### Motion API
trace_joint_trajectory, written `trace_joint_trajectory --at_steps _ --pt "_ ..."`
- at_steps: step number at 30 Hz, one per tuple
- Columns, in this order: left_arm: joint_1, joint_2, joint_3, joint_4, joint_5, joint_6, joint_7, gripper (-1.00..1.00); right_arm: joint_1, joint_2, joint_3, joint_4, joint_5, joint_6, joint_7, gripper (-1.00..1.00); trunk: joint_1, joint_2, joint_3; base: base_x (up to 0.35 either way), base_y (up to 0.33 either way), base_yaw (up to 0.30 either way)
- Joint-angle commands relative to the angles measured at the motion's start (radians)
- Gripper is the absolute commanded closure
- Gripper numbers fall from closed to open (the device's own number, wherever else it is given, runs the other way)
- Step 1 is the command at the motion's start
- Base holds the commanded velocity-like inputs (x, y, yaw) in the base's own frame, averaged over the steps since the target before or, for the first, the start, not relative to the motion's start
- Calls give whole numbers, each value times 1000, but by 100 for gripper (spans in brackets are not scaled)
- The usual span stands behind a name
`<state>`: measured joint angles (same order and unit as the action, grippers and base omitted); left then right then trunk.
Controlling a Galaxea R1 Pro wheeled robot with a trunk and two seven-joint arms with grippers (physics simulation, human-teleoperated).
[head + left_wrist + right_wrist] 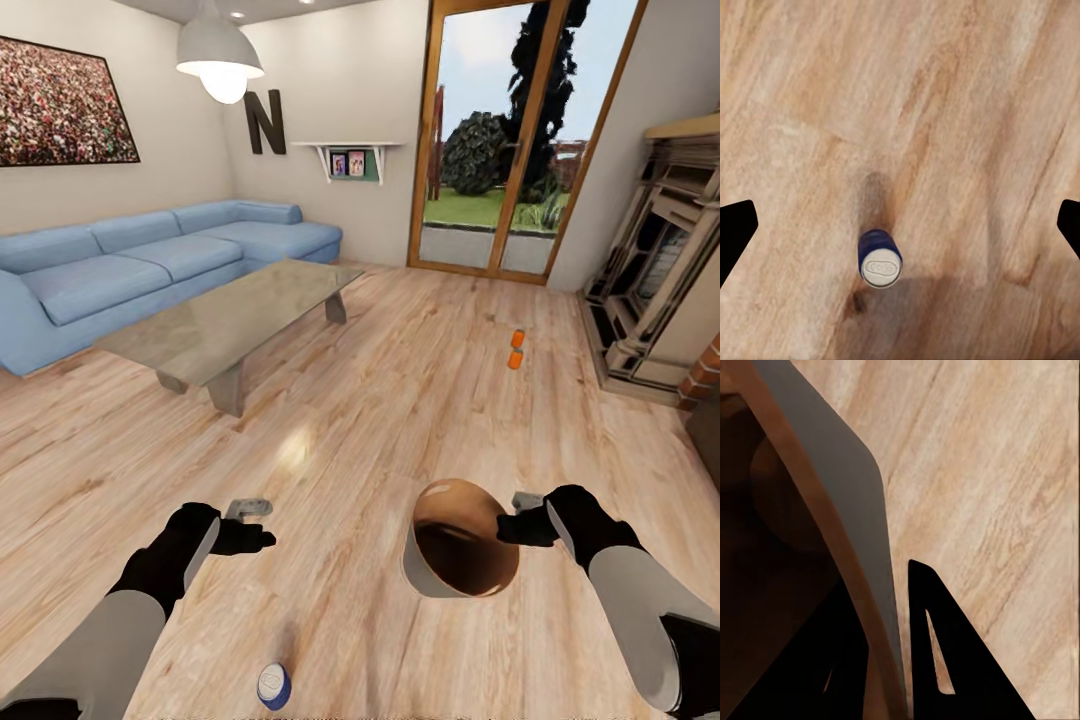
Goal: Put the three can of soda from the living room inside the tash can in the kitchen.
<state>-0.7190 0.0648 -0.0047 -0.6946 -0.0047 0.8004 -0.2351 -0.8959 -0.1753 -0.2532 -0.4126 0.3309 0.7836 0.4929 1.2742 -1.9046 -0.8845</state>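
Right wrist view: the right gripper (881,660) has one dark finger (945,652) outside the grey wall of the tash can (847,487) and the other inside against the coppery lining, the two clamped narrowly on the rim. In the head view the right gripper (520,524) holds the tash can (425,575) by its far right edge, the bin's brown mouth tilted up toward the camera above the light wood floor (400,400).

The left gripper (252,525) hangs over bare floor with nothing in it. In the left wrist view its fingers (735,232) sit at opposite edges, spread wide, with the blue can (880,259) standing upright on the planks between them and well below.

In the head view the blue can (273,686) stands close to the robot, near the left arm. Two orange cans (516,349) stand together farther off, near the dark fireplace (650,280). Beyond lie the glass coffee table (230,315), the blue corner sofa (150,265) and the glazed doors (500,140) of the living room.
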Motion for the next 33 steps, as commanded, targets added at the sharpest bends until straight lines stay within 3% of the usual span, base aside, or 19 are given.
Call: trace_joint_trajectory --at_steps 1,3,6,7,9,11,12,14,18,27,33 --pt "0 0 0 0 0 0 0 -100 -14 -4 -4 -9 -22 9 3 100 4 -7 -5 3 0 0" --pt "0 0 0 0 0 0 1 -100 -68 -18 -3 -15 -18 55 2 100 11 -21 -14 2 0 0" --pt "0 0 0 1 0 0 2 -100 -161 -62 3 -20 -13 172 3 100 23 -42 -28 0 0 0" --pt "0 -1 -1 1 0 0 2 -100 -222 -88 7 -20 -13 219 5 100 27 -49 -33 0 0 0" --pt "0 -1 -1 2 -1 0 2 -100 -284 -106 14 -18 -13 250 7 100 34 -63 -42 0 0 0" --pt "0 -2 -1 1 -1 -1 3 -100 -357 -122 51 -13 -7 264 9 100 42 -77 -51 0 0 0" --pt "0 -2 -1 1 -1 -1 6 -100 -389 -128 88 -10 -4 264 10 100 46 -84 -56 0 0 0" --pt "0 -2 0 1 -1 -1 8 -100 -423 -135 143 -6 -1 264 12 100 54 -98 -66 0 0 0" --pt "0 -2 0 1 -1 -1 9 -100 -465 -138 176 -1 0 264 13 100 69 -126 -84 0 0 0" --pt "0 -2 -1 1 -1 -1 10 -100 -585 -141 190 84 4 264 13 100 103 -189 -127 0 0 0" --pt "0 -2 -1 1 -1 -1 10 -100 -612 -142 192 108 7 264 13 100 126 -231 -155 0 0 0"
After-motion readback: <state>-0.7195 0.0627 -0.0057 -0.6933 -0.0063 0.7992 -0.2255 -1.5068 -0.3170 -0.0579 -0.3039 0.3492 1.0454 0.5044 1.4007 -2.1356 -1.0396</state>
